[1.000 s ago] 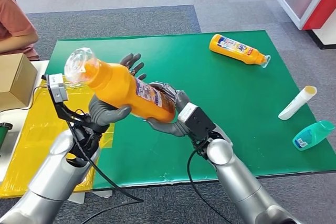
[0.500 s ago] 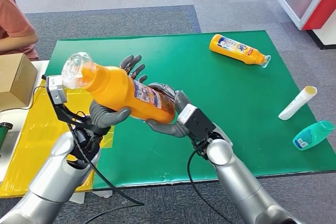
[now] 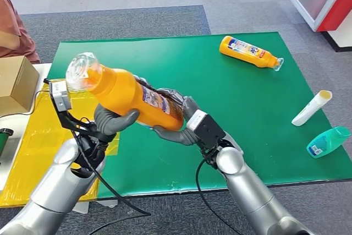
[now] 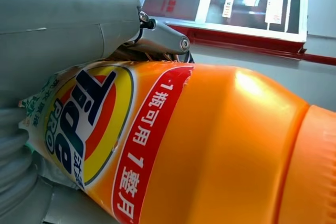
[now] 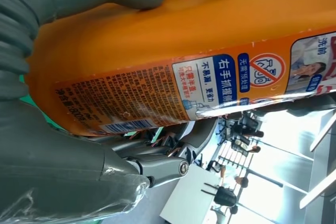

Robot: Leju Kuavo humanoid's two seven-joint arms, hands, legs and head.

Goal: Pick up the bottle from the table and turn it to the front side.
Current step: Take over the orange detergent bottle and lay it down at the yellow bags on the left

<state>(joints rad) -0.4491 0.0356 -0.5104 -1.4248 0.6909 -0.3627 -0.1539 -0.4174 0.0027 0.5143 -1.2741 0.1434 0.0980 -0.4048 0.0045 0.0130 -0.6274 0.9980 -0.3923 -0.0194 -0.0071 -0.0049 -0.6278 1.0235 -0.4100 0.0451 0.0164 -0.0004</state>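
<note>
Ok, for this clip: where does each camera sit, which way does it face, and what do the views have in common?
Head view: high on the body, facing forward and down at the green mat; both silver arms show, left hand and right hand holding the orange bottle.
Left wrist view: behind the left hand, facing the bottle's front logo.
Right wrist view: behind the right hand, facing the bottle's printed back label.
Shared: all three see the same held bottle.
</note>
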